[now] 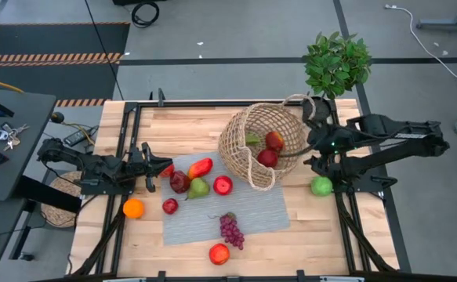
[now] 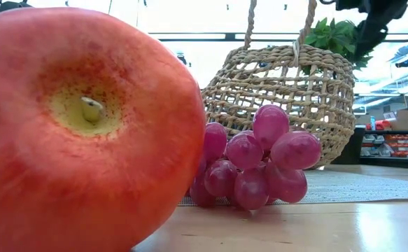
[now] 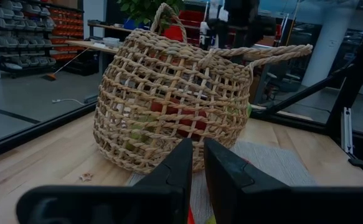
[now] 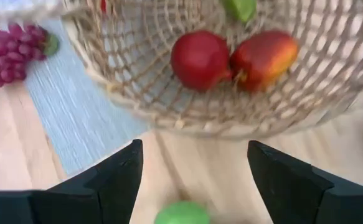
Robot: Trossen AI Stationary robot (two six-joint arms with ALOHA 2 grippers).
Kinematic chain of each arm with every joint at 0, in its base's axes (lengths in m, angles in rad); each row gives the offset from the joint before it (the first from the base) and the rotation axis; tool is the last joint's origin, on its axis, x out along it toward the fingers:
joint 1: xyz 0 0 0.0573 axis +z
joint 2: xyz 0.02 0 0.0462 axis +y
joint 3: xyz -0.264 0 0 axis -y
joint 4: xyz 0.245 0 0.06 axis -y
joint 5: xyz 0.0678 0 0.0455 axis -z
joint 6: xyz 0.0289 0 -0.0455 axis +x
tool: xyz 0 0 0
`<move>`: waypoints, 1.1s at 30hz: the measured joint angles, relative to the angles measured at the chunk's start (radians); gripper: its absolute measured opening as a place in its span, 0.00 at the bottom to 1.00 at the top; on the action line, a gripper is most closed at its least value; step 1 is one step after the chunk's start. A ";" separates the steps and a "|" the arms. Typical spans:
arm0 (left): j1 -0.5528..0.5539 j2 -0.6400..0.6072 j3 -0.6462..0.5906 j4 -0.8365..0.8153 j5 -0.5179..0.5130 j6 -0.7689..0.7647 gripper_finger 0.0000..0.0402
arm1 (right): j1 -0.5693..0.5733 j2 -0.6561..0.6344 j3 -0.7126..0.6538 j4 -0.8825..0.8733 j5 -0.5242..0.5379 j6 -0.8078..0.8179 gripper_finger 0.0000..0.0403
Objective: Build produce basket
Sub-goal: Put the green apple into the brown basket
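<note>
The wicker basket [image 1: 253,141] stands tipped at the far right of the grey mat [image 1: 252,210], its mouth turned up and toward the right. Inside lie a red apple [image 4: 200,60], a red-yellow fruit [image 4: 263,57] and something green [image 4: 240,7]. My right gripper [image 4: 195,149] hangs open above the table beside the basket's rim, over a green apple [image 1: 320,186]. My left gripper [image 3: 197,149] is shut, level, at the mat's left edge, pointing at the basket [image 3: 175,106]. On the mat lie a red pepper [image 1: 200,167], a pear [image 1: 198,188], apples and grapes [image 1: 230,229].
An orange [image 1: 134,208] lies on the wood left of the mat, and a red apple [image 1: 219,253] near the front edge; it fills the low view [image 2: 85,126] with the grapes [image 2: 252,161] behind. A potted plant [image 1: 336,63] stands at the far right corner.
</note>
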 joint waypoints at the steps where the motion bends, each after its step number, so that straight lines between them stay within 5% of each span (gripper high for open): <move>1: 0.000 0.000 0.000 0.000 0.000 0.000 0.12 | 0.014 -0.005 -0.015 0.000 0.000 0.019 0.72; 15: 0.000 0.000 0.000 0.000 0.000 0.000 0.12 | 0.166 -0.007 -0.195 -0.031 0.011 0.206 0.73; 26: 0.000 0.000 0.000 0.000 0.000 0.000 0.12 | 0.186 0.001 -0.267 -0.005 -0.041 0.306 0.89; 33: 0.000 0.000 0.000 0.000 0.000 0.000 0.12 | 0.247 0.055 -0.267 -0.009 -0.020 0.309 0.91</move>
